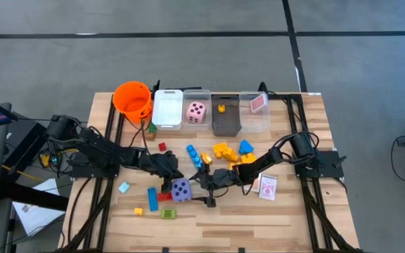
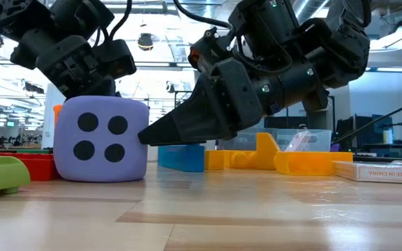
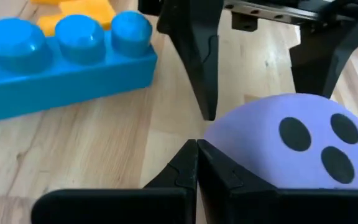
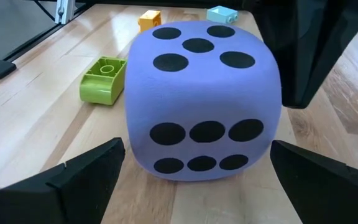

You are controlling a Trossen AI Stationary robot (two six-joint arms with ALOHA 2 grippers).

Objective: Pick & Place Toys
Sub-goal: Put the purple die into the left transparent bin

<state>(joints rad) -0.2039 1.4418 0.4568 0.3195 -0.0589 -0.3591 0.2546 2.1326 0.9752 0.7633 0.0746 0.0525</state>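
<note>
Sitting on the pale wooden table [image 1: 259, 218] near its middle is the purple die [image 1: 181, 189], a soft-looking matte cube with rounded corners and flat black dots; the low view shows its four-dot face, the right wrist view its five-dot top and six-dot side. The right gripper [image 1: 201, 184] lies low just beside the die with its dark, wedge-shaped fingers [image 4: 73, 177] spread wide, one to each side of the die and not touching it. The left gripper [image 1: 167, 177] is at the die's other side, its fingers [image 3: 188, 171] pressed together into a single point that rests just against the die's rounded edge. Scattered around are glossy moulded plastic blocks with round studs: a blue block [image 3: 61, 59], a green block [image 4: 103, 79], a red block [image 2: 37, 166] partly hidden behind the die in the low view, and yellow blocks [image 1: 225, 151]. The pink die [image 1: 197, 112] sits in a clear bin [image 1: 197, 98] in the row along the far edge, beside an orange bucket [image 1: 133, 98]. Pink-white cards [image 1: 266, 187] lie near the right arm; in the low view the box edge reads "MADE IN CHINA", cut off by the frame. Both arms' upper parts are cropped in the low view.
</note>
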